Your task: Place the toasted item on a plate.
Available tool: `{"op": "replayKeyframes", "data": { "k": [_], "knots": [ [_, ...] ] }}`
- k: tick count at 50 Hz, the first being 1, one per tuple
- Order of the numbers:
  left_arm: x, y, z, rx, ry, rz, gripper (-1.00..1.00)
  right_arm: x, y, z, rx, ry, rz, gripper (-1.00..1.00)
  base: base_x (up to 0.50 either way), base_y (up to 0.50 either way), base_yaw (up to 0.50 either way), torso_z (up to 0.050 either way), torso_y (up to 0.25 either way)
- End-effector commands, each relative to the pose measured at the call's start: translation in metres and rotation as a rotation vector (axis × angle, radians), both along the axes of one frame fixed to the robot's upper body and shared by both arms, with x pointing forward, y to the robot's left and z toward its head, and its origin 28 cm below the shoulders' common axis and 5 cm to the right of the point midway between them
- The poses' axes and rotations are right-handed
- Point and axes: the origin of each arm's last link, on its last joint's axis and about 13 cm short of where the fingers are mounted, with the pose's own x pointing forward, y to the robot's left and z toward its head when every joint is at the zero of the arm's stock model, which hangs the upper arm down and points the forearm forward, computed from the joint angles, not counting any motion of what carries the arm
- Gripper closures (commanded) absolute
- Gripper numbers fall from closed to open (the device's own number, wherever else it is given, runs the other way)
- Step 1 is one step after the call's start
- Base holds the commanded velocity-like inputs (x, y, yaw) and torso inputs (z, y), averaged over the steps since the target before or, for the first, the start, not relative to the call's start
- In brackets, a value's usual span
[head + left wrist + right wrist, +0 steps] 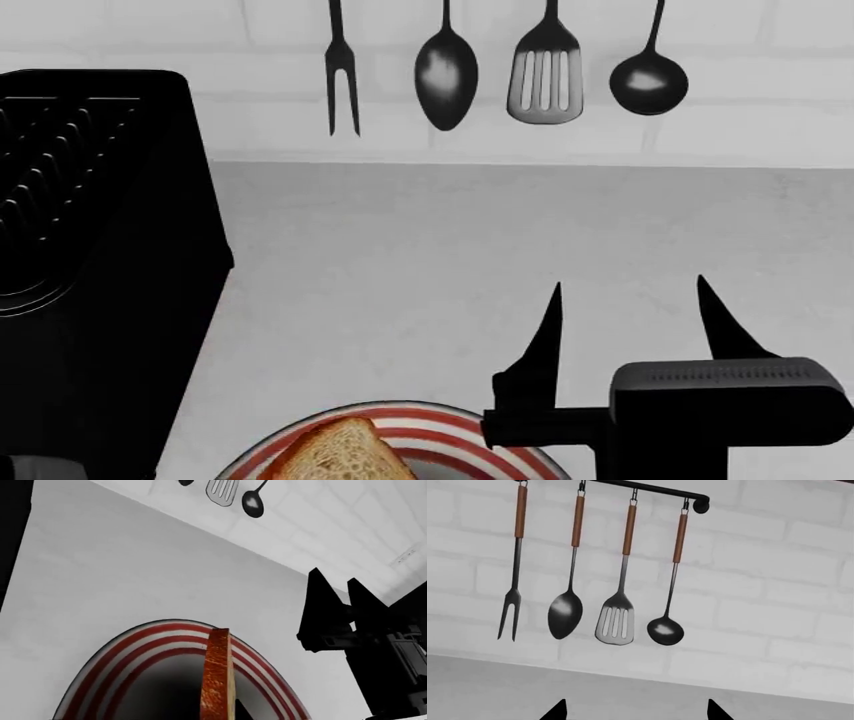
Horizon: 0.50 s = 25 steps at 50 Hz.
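Over the striped plate [441, 425] at the near edge of the counter [441, 250], the slice of toast [334, 452] is standing on edge above the dark centre, seen edge-on in the left wrist view [217, 680], where it is rising from the bottom of the frame close to the camera. By that position the left gripper appears to be holding the slice, with a black fingertip showing beside it at the bottom edge and the fingers closed on it. Judging by this, the placing step is under way: the toast is already above the plate, and what remains would be lowering or laying it flat on the dish and letting go without it tipping off the rim. Beside the plate the right gripper [627, 320] is hanging with its two black fingers spread wide and nothing between them, touching neither plate nor bread. Kitchen utensils [494, 70] are hanging on the brick wall behind, and a black toaster [94, 270] is filling the left of the head view.
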Motion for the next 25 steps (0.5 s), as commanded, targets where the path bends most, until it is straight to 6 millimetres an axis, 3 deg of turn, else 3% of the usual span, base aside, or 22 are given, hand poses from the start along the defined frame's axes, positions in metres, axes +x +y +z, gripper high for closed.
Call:
{"op": "replayKeyframes", "data": {
  "k": [1,2,3,25],
  "knots": [
    [0.0027,0.0021,-0.0167,0.091,0.054,0.039,1.0,-0.0004,0.0002,-0.0004,0.001,0.001,-0.001,-1.0,0.0,0.0,0.0,0.0,0.0],
    [0.0028,0.0022,-0.0165,0.087,0.057,0.043,1.0,-0.0003,0.0002,-0.0006,-0.001,0.002,-0.001,-1.0,0.0,0.0,0.0,0.0,0.0],
    [0.0024,0.0025,-0.017,0.094,0.054,0.041,-1.0,-0.0002,0.0003,-0.0007,0.0,0.002,0.0,-1.0,0.0,0.0,0.0,0.0,0.0],
    [0.0041,0.0056,-0.0172,0.171,-0.011,0.071,-1.0,0.003,0.0017,0.0023,-0.005,-0.002,0.01,-1.0,0.0,0.0,0.0,0.0,0.0]
  ]
}}
